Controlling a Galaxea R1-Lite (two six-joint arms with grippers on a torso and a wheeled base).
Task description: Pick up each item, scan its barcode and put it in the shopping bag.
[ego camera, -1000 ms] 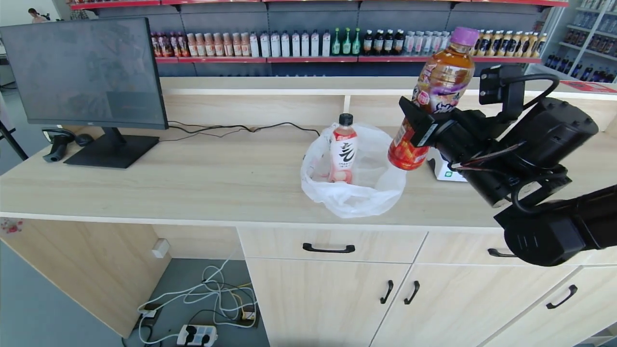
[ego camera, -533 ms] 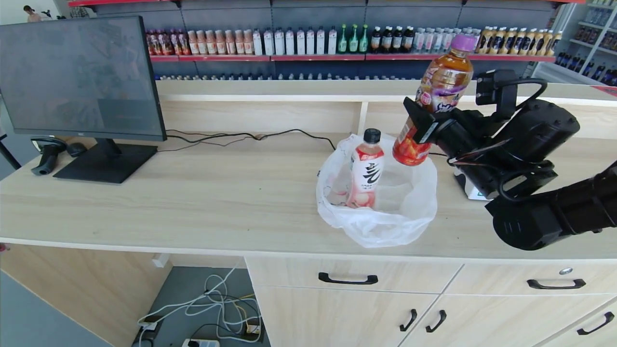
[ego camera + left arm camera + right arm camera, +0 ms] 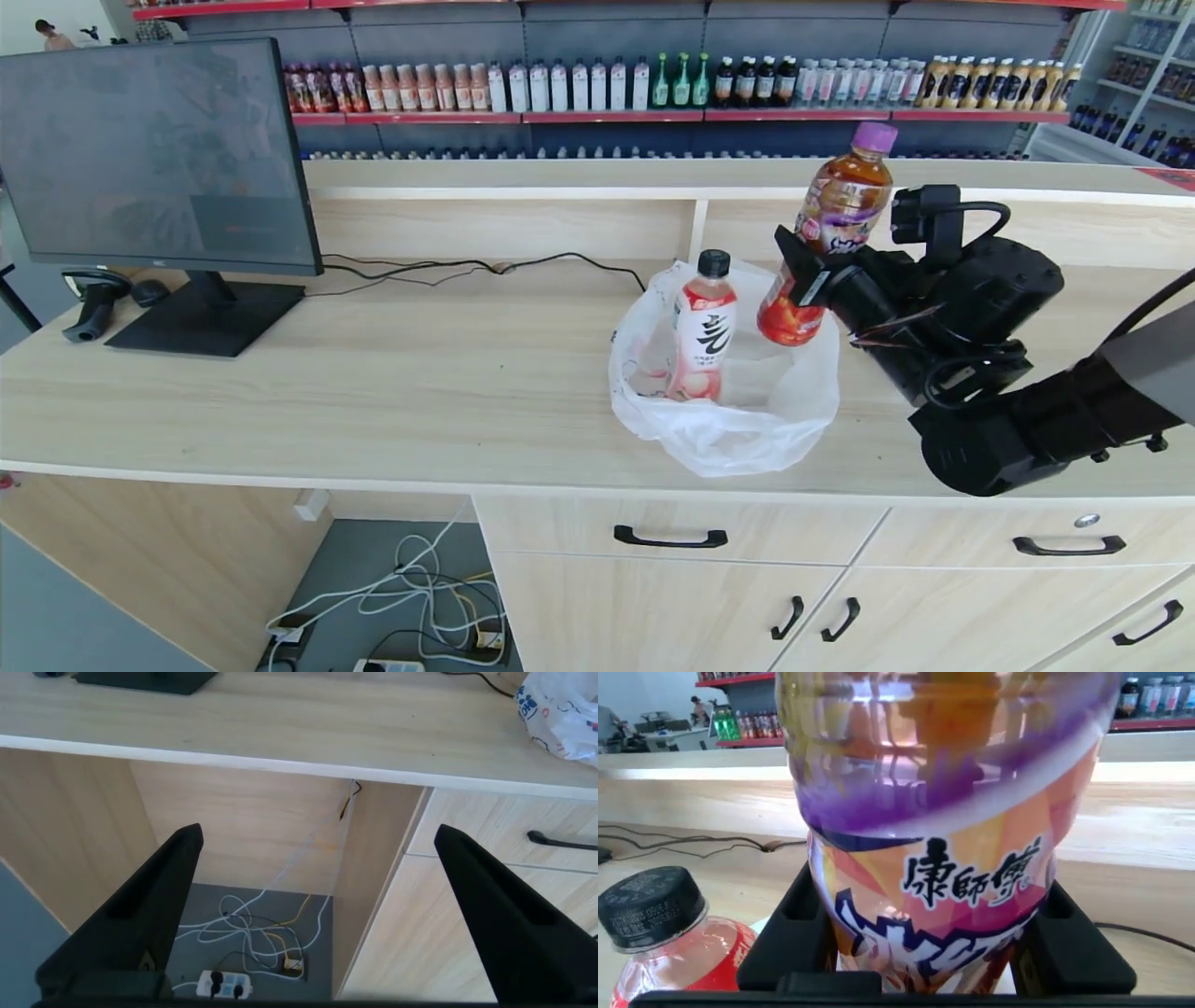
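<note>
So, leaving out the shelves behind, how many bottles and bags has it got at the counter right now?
Bottles: 2, a black-capped pink bottle standing in the bag and a purple-capped amber bottle clamped in the right gripper
Shopping bag: 1
Total: 3

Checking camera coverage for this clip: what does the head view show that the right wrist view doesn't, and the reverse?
Head view adds: the monitor at the counter's left, the white shopping bag open on the counter, and the purple cap of the tea bottle, which is held over the bag's right side.
Right wrist view adds: a close look at the tea bottle's label, with black fingers against both its sides.
Both: the right gripper shut on the tea bottle, and the black-capped pink bottle beside it.
</note>
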